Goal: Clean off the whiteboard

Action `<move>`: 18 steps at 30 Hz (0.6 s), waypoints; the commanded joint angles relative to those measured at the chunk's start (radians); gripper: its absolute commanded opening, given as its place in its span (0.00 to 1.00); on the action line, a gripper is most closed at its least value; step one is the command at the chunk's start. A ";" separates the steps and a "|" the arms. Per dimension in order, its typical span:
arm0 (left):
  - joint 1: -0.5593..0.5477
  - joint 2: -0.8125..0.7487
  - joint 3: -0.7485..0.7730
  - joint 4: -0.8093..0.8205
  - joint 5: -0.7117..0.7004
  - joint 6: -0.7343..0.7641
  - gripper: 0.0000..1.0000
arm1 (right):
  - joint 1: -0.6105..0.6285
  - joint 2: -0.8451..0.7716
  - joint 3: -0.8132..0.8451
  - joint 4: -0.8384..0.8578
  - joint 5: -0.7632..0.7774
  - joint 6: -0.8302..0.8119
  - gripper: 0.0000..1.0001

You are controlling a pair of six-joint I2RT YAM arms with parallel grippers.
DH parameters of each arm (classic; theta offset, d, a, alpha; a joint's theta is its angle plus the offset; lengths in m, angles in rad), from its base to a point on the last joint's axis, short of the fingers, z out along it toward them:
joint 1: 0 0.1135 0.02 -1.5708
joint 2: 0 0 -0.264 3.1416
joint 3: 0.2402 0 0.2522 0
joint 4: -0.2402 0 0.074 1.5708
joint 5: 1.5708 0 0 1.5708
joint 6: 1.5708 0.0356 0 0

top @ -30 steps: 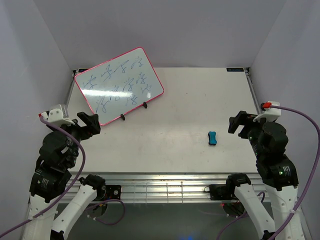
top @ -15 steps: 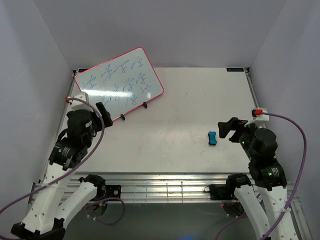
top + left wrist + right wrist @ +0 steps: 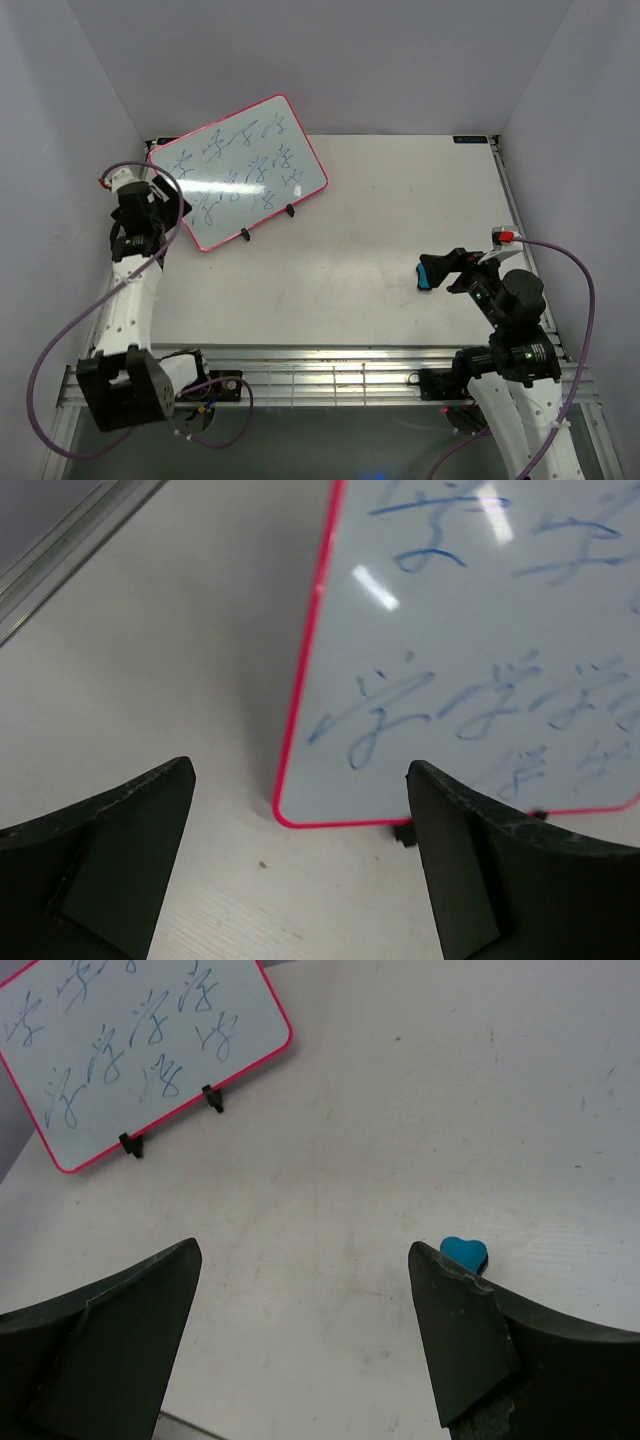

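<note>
The whiteboard (image 3: 238,168), white with a pink-red frame and blue scribbles, stands tilted on small black feet at the table's back left. It also shows in the left wrist view (image 3: 470,660) and the right wrist view (image 3: 130,1050). My left gripper (image 3: 168,207) is open and empty, close in front of the board's lower left corner (image 3: 300,780). The small blue eraser (image 3: 424,277) lies at the right. My right gripper (image 3: 447,265) is open and empty high above it. In the right wrist view (image 3: 305,1250) the eraser (image 3: 463,1252) peeks out beside the right finger.
The white table (image 3: 380,200) is ringed by lavender walls on three sides. An aluminium rail (image 3: 320,365) runs along the near edge by the arm bases. Purple cables loop from both arms.
My left arm has swung forward and left to the board's lower left corner. My right arm has moved left and down over the eraser. Both grippers stayed open.
</note>
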 commanded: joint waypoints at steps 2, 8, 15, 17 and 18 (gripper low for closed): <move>0.186 0.141 0.041 0.164 0.257 -0.079 0.98 | 0.004 0.020 -0.008 0.041 -0.123 -0.029 0.90; 0.295 0.353 0.015 0.478 0.527 -0.065 0.98 | 0.021 0.000 -0.021 0.067 -0.165 -0.025 0.90; 0.358 0.479 -0.088 0.841 0.813 -0.058 0.98 | 0.048 0.002 0.008 0.053 -0.155 -0.045 0.90; 0.369 0.525 -0.044 0.847 0.881 -0.015 0.98 | 0.053 -0.004 0.014 0.045 -0.155 -0.048 0.90; 0.376 0.581 -0.025 0.847 0.978 -0.011 0.98 | 0.055 -0.006 0.014 0.044 -0.155 -0.054 0.90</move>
